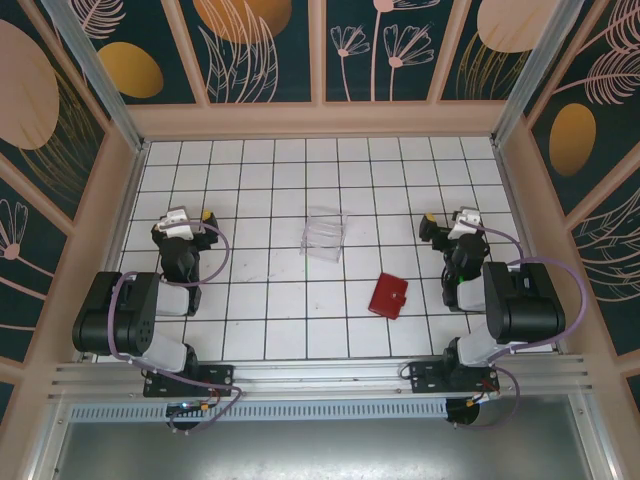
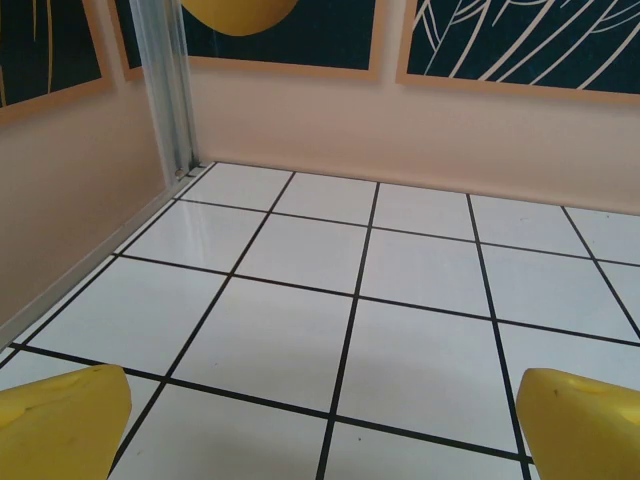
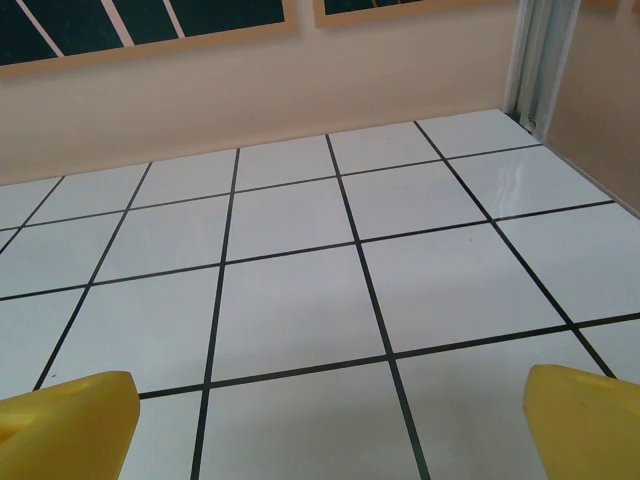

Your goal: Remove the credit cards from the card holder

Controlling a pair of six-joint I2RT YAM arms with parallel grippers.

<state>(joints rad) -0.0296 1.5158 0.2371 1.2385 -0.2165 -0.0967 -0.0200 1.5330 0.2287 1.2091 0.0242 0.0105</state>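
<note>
While both pincers stand spread wide with nothing between them, I'm starting from scratch. My right pincer hangs over bare tiles, yellow pads far apart, just beyond the card holder and to its right. My left pincer, just as wide, sits well apart on the holder's left.

The red holder lies folded flat on the worktop, shut as far as I can tell, so I judge the credit cards are tucked inside. A clear box stands beyond the holder, to its left.

My plan: the right pincer drops to the holder first and pins one flap, low and square. Then the left crosses over to lift the tab. Go slowly, because a thin wallet on glossy tile will likely skate if pushed sideways.
</note>
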